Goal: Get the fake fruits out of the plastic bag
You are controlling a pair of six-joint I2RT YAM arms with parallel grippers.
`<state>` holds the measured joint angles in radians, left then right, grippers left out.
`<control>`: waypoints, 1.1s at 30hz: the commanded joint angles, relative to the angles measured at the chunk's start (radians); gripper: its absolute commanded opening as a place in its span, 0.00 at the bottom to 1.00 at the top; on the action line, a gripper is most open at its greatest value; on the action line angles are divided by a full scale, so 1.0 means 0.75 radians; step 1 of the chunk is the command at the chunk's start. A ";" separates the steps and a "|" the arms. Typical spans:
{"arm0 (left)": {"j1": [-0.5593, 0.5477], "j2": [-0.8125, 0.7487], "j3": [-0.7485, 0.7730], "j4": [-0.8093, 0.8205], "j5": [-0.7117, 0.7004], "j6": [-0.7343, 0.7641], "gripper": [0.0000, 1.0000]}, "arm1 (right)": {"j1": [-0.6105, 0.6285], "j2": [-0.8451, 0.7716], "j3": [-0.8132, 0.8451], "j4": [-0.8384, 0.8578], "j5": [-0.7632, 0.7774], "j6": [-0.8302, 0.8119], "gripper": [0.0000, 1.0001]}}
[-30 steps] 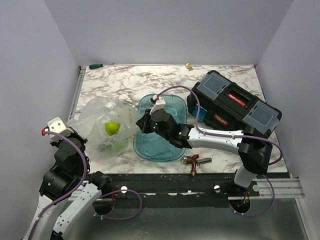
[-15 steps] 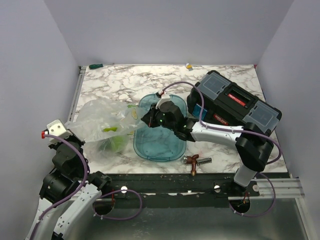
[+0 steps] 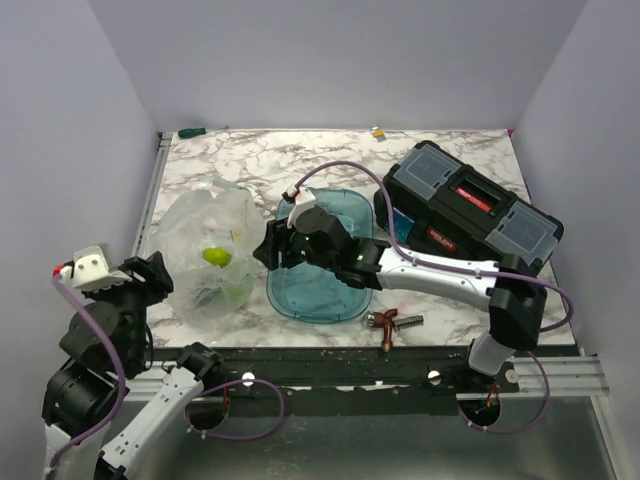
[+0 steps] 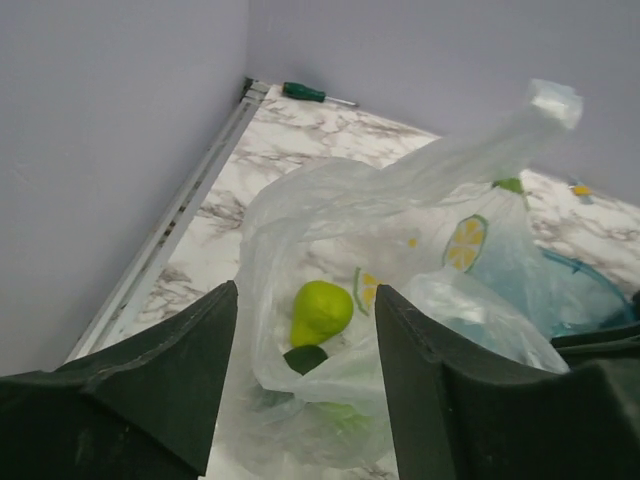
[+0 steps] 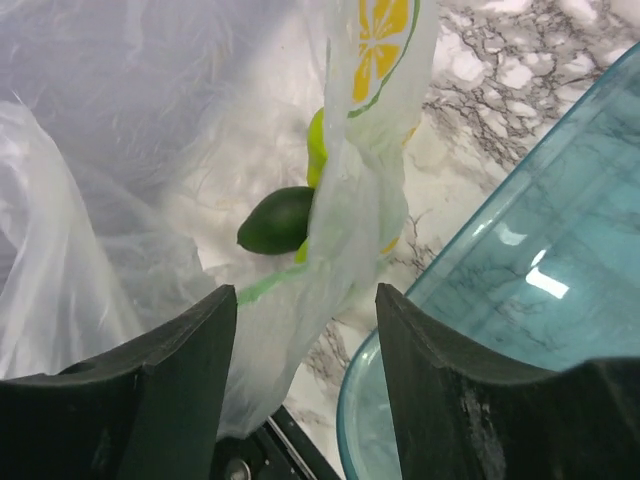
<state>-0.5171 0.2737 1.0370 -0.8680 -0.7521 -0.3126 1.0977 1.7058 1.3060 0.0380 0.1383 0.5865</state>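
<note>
**Left gripper** (image 3: 152,272), at the table's near-left corner, has its jaws parted and nothing between them. It is aimed rightward at the plastic bag (image 3: 205,215), which lies just beside it on the marble table (image 3: 300,160). The bag's long axis runs from the near edge toward the back wall, and a twisted tail of it rises at the far right in the left wrist view. Its mouth gapes open.

Low in the bag's near half sit a yellow-green pear (image 3: 216,257) and, just beside it, a dark green fruit (image 4: 303,358). More green shows beneath them, blurred by the film. No fruit is out yet.

**Right gripper** (image 3: 268,248), likewise wide and empty, faces the bag's right flank from over the left rim of the teal tray (image 3: 330,300). It is just beside the film and looks slightly nearer the fruits than the left one.

The coming move appears to depend on reaching through the bag's opening, where the pear and the dark green fruit show bare. There is open marble behind the bag, a rail (image 4: 180,215) close on its left and the tray just beside it on the right. The toolbox (image 3: 470,205) stands well apart.
</note>
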 commanded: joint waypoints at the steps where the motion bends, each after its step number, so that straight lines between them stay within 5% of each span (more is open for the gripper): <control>1: 0.004 0.011 0.155 -0.145 0.181 -0.068 0.60 | 0.008 -0.163 0.022 -0.147 0.122 -0.078 0.65; 9: -0.027 0.095 0.336 -0.078 0.578 -0.008 0.74 | 0.112 -0.210 0.052 -0.018 0.009 -0.176 0.87; 13: -0.032 0.169 0.311 -0.025 0.844 0.030 0.84 | 0.148 -0.111 0.044 0.213 -0.288 -0.354 0.89; 14: -0.033 0.203 0.322 -0.041 0.881 0.027 0.95 | 0.154 -0.082 0.060 0.212 -0.293 -0.399 0.89; 16: -0.032 0.277 0.343 -0.090 0.945 0.027 0.99 | 0.158 -0.020 0.109 0.177 -0.262 -0.456 0.89; 18: -0.033 0.332 0.347 -0.127 0.948 0.029 0.99 | 0.169 0.034 0.169 0.095 -0.238 -0.476 0.75; 20: -0.031 0.366 0.345 -0.162 0.917 0.024 0.99 | 0.208 0.045 0.162 0.090 -0.226 -0.492 0.45; 21: -0.033 0.378 0.339 -0.166 0.913 0.026 0.99 | 0.229 0.036 0.137 0.120 -0.230 -0.503 0.38; 29: -0.033 0.452 0.256 -0.211 0.856 -0.028 0.71 | 0.303 -0.079 -0.145 0.423 -0.254 -0.496 0.11; 31: -0.033 0.432 0.185 -0.199 0.813 -0.082 0.69 | 0.306 -0.097 -0.186 0.484 -0.283 -0.494 0.01; 33: -0.033 0.395 0.105 -0.169 0.794 -0.139 0.69 | 0.309 -0.115 -0.230 0.547 -0.301 -0.494 0.01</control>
<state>-0.5381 0.5999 1.2156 -0.9897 -0.1070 -0.3290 1.3293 1.6722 1.1858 0.2970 -0.0429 0.2253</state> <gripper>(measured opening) 0.697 0.017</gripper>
